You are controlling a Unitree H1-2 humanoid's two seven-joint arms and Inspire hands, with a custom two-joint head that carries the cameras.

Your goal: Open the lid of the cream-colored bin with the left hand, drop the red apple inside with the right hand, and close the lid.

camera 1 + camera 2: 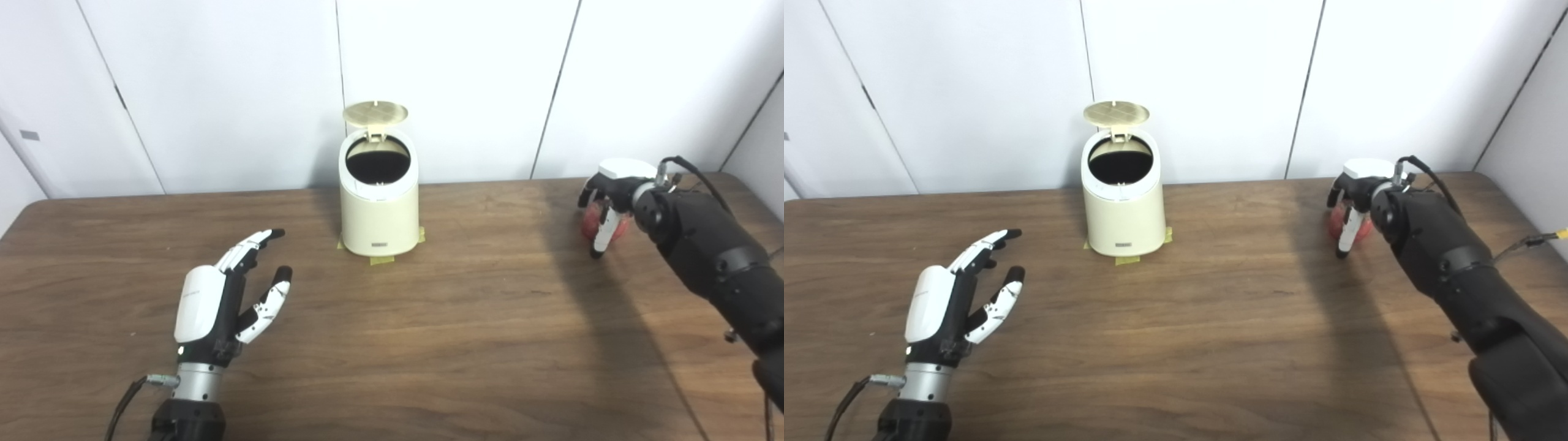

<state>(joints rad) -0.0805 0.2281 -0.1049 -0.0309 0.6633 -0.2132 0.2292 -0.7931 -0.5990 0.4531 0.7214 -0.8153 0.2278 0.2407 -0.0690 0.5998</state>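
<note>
Already the bin (379,202) stands with its lid (375,113) up, the left hand (229,303) empty and spread near its left, while well right of it the right hand (606,205) curls over the apple (603,223), probably firm, smooth and best clasped round its middle.

A dark wood-grain table (429,343) fills the near part of the room, its far corners rounded, its far edge close to the wall. Behind it stand plain white wall panels (453,79), split by thin dark seams that lean a little. A small grey plate (29,135) sits on the far-left panel. Soft, even light leaves faint shadows across the tabletop.
</note>
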